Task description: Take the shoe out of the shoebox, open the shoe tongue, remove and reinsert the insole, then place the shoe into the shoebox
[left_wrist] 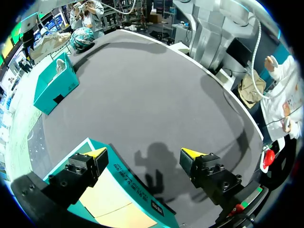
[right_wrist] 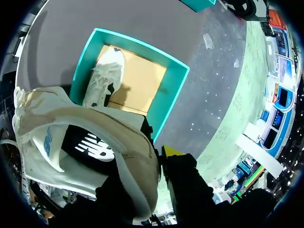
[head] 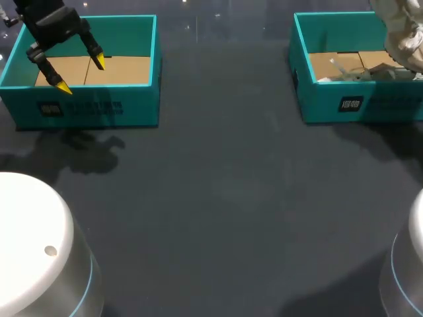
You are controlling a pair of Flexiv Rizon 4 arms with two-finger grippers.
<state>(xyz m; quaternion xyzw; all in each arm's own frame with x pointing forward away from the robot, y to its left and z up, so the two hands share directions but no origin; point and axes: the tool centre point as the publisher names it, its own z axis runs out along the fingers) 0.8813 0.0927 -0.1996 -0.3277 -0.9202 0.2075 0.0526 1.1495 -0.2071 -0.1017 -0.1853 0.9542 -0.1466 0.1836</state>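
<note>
My right gripper (right_wrist: pixel 160 159) is shut on a cream shoe (right_wrist: pixel 85 142), gripping its heel collar, with the black insole label showing inside. It holds the shoe (head: pixel 404 33) above the back right of the right teal shoebox (head: pixel 360 105). A second pale shoe (right_wrist: pixel 105 76) lies in that shoebox (right_wrist: pixel 173 102), against one wall on the cardboard floor. My left gripper (head: pixel 80 74) hangs open over the left teal box (head: pixel 92 109) with nothing between its fingers. In the left wrist view the left gripper (left_wrist: pixel 145 153) spans that box's front wall (left_wrist: pixel 133 183).
The left box holds only its cardboard floor (left_wrist: pixel 111 204). Dark grey tabletop (head: pixel 225 191) stretches between the two boxes. White robot bases stand at the near left (head: pixel 33 244) and near right (head: pixel 410 264) corners.
</note>
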